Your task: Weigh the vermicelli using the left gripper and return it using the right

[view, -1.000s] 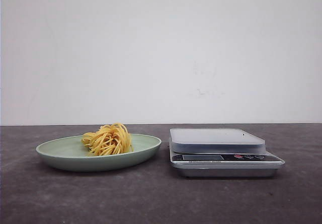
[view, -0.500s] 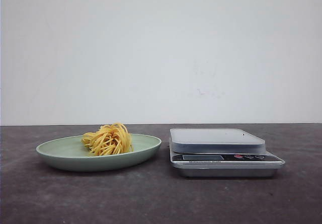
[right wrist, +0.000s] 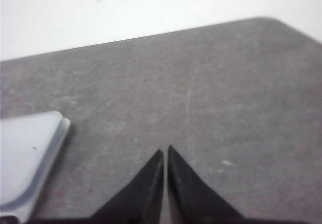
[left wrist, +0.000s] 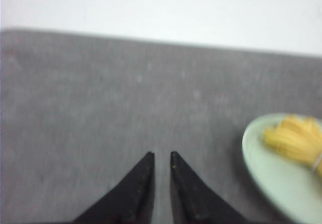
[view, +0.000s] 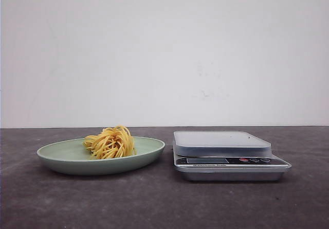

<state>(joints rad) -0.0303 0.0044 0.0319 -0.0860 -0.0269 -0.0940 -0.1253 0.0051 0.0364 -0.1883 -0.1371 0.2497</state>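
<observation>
The vermicelli is heaped on a green plate toward the left edge of the grey surface, beside a digital scale. The left pincer and right pincer are seen clenched, nothing grasped.

Yellow vermicelli nest heaped on green plate, beside scale

I see a matt, speckled grey tabletop, a smooth pale-green plate with a soft sheen, and a brushed-metal scale.
</observation>
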